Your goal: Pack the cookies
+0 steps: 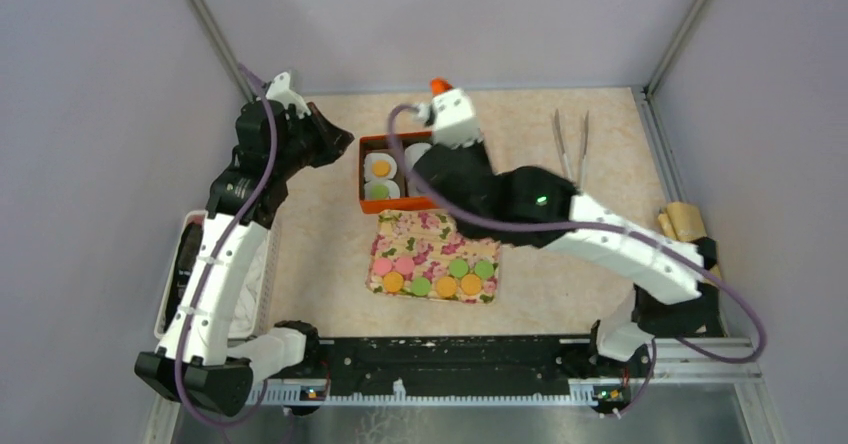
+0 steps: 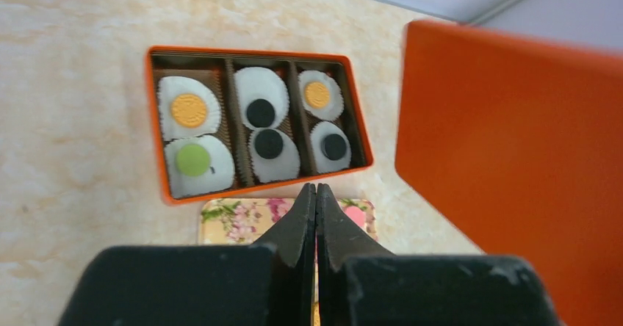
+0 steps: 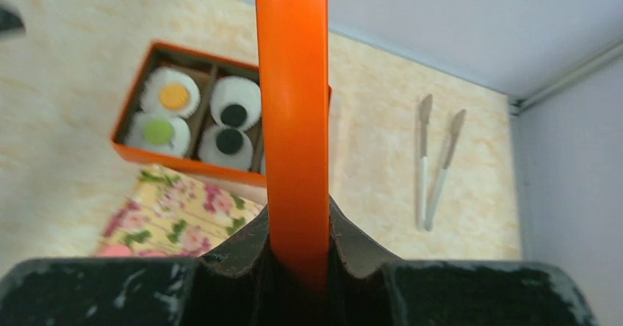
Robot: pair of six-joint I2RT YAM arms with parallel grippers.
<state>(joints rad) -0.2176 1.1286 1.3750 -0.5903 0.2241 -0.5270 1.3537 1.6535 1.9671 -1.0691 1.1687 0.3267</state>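
The worktop (image 1: 320, 244) is a pale beige, marbled surface. An orange box (image 1: 398, 205) sits on it toward the far middle. A flowered tray (image 1: 415, 234) lies just beside the box on the near side. A pair of metal tongs (image 1: 570, 144) lies well apart to the right, near the back. A white basket (image 1: 268, 269) stands at the left edge, and a tan roll (image 1: 680, 220) lies at the right edge.

In the top view the right arm (image 1: 500, 194) covers the right side of the orange box (image 1: 361, 174), and the orange lid (image 1: 440, 86) shows only as a small tip at centre top. In the right wrist view that lid runs off the top edge and hides the box's right column. In the left wrist view the closed left gripper (image 2: 317, 190) hides most of the floral tray (image 2: 235, 219) at bottom centre.
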